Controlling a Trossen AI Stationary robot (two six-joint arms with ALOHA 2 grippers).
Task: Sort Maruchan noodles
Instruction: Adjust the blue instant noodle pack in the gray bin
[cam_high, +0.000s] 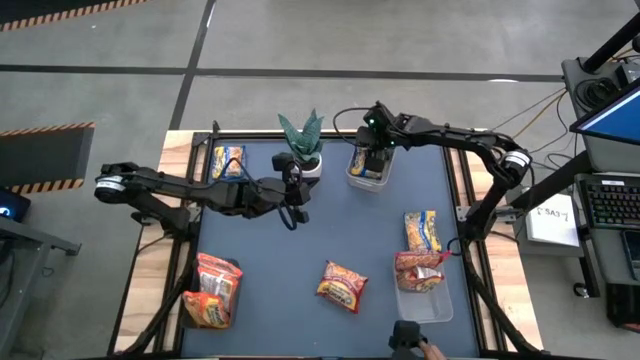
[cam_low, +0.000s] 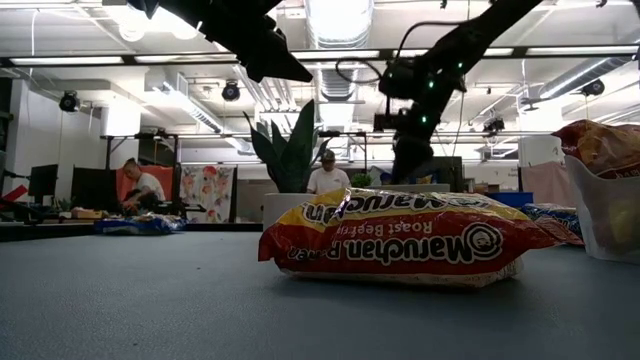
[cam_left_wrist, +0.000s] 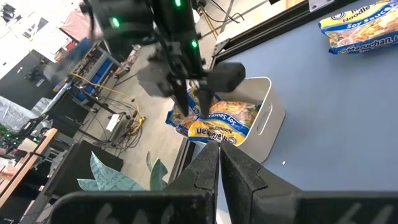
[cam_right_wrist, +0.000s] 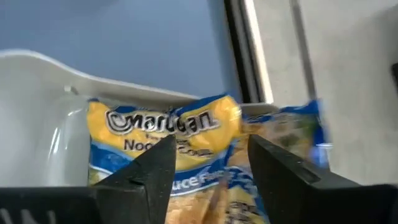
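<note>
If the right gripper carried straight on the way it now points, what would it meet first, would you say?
Most likely the yellow-and-blue noodle packet lying in the clear bin directly beneath the right gripper, whose fingers stand apart just above it. How far above is hard to judge.

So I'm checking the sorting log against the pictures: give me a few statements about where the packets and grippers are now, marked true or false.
1. The right gripper is over the clear bin at the table's far edge. True.
2. That bin holds a yellow-and-blue packet. True.
3. The right gripper is clamped shut on it. False: its fingers stand apart above the packet.
4. The left gripper is open. False: it is shut and empty.
5. The orange-red packet in mid-table lies in a bin. False: it lies on the bare mat.
</note>
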